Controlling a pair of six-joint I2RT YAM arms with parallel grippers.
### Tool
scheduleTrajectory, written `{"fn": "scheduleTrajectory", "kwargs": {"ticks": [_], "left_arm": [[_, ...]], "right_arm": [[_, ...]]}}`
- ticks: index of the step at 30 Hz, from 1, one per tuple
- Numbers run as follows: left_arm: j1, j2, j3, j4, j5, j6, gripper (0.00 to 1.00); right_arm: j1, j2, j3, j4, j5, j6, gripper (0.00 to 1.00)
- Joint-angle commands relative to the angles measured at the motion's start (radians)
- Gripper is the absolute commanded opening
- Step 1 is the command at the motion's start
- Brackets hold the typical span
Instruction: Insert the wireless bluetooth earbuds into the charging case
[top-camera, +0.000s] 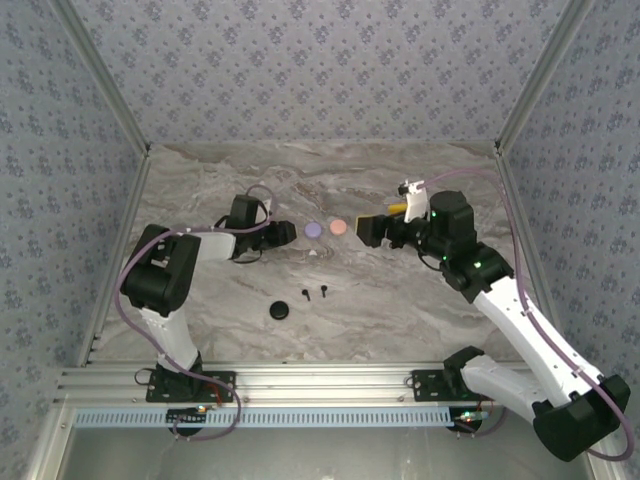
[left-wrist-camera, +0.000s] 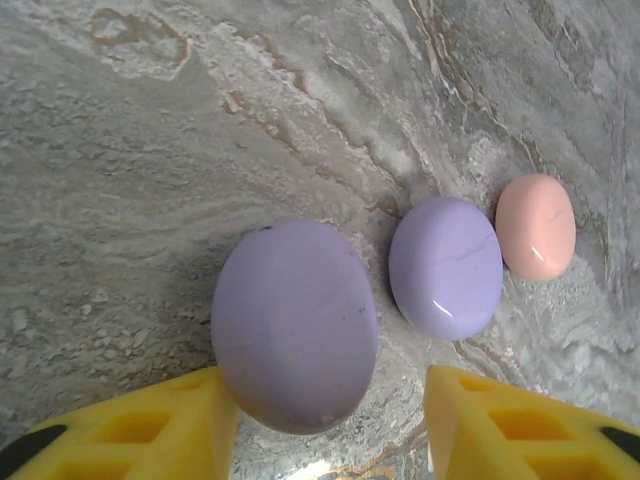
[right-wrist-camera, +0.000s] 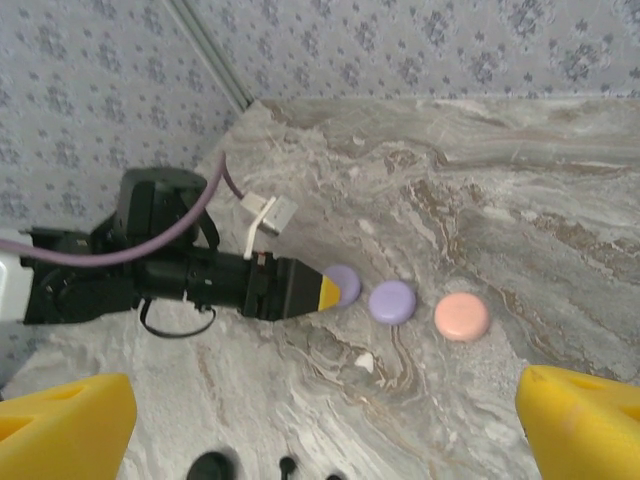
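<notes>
**Left jaws open around a lilac disc, earbuds loose on the table**

The grey marbled table (top-camera: 200, 190) carries everything, and both arms reach toward its middle. The left gripper (left-wrist-camera: 330, 425) is low over the surface. Its yellow fingers (left-wrist-camera: 130, 430) are spread to either side of the first lilac round plastic disc (left-wrist-camera: 295, 325). One finger is at the disc's edge and the other stands clear of it, with bare table between. I therefore judge that the disc rests on the table and is not pinched. The right gripper (right-wrist-camera: 325, 420) hovers opposite with its jaws spread wide and nothing between them, probably so that it can help when needed.

The second lilac disc (left-wrist-camera: 445, 268) lies just beside the first one, and the pale pink round disc (left-wrist-camera: 536, 226) is next in the same row. I take these discs for closed charging cases. They sit between the two arms, where either gripper can reach them. The black round disc (top-camera: 279, 310) lies apart, nearer the arm bases.

The earbuds are the smallest things. One black stemmed earbud (top-camera: 302, 295) and a second black earbud (top-camera: 323, 292) lie near the black disc. A tiny whitish patch in the marble lies just before the lilac discs. Neither earbud is inside a case, so I judge that a case must be opened first.
</notes>
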Motion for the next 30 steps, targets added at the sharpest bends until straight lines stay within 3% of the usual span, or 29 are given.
{"fn": "scheduleTrajectory", "kwargs": {"ticks": [1, 6, 10, 16, 20, 30], "left_arm": [[0.018, 0.002, 0.017, -0.065, -0.022, 0.03, 0.56], [0.035, -0.065, 0.0, -0.074, -0.029, 0.053, 0.65], [0.039, -0.169, -0.021, -0.102, -0.062, 0.076, 0.74], [0.043, -0.362, -0.093, -0.133, -0.153, 0.083, 0.85], [0.062, -0.493, -0.16, -0.151, -0.231, 0.048, 0.92], [0.15, -0.771, -0.306, -0.221, -0.299, -0.047, 0.99]], "right_arm": [[0.037, 0.017, 0.032, -0.06, 0.049, -0.089, 1.0], [0.116, 0.052, 0.043, -0.082, 0.104, -0.203, 1.0], [0.198, 0.098, 0.029, -0.087, 0.116, -0.381, 1.0], [0.339, 0.226, 0.023, -0.102, 0.121, -0.662, 1.0], [0.413, 0.335, 0.023, -0.055, 0.129, -0.743, 1.0], [0.515, 0.625, 0.047, 0.086, 0.042, -0.969, 1.0]]}}
